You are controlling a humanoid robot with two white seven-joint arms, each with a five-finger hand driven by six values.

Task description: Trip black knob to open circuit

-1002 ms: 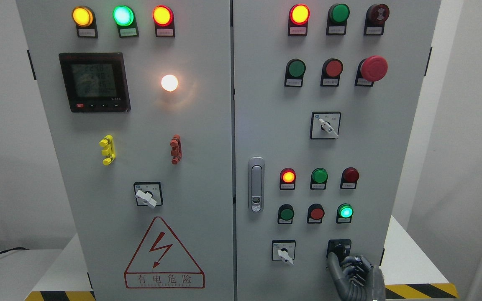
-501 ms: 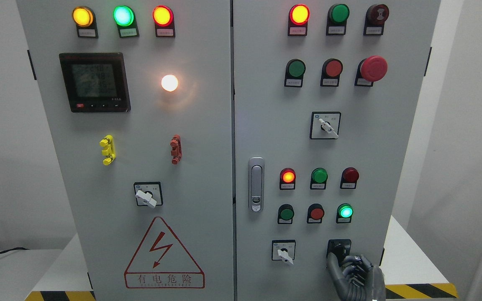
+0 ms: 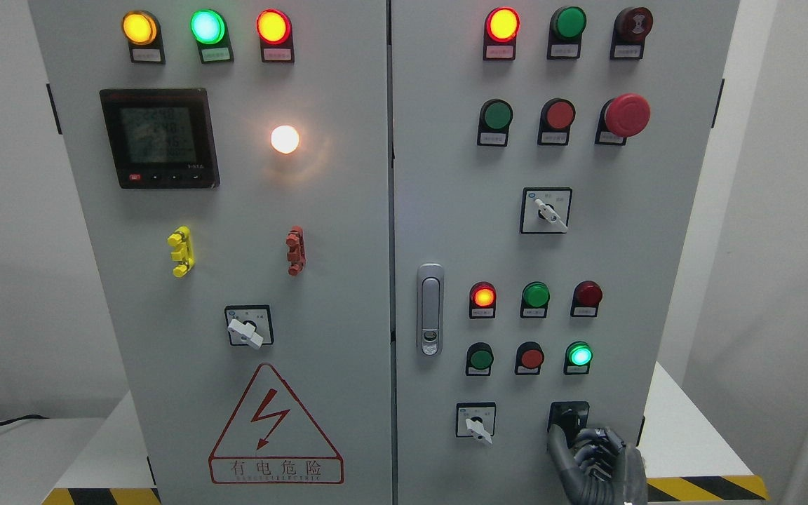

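— Knob position? Where is the black knob (image 3: pixel 569 417)?
— Low on the right cabinet door (image 3: pixel 446 210), right of a white selector switch (image 3: pixel 476 423), under the lit green lamp (image 3: pixel 578 355).
— And the right hand (image 3: pixel 590 459)?
— Risen from the bottom edge, fingers (image 3: pixel 597 445) curled, thumb touching the knob; a firm grip cannot be confirmed.

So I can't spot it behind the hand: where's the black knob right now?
In the head view, the black knob sits at the bottom right of the right door, just right of a white-handled switch and below a lit green light, with the right hand on it.
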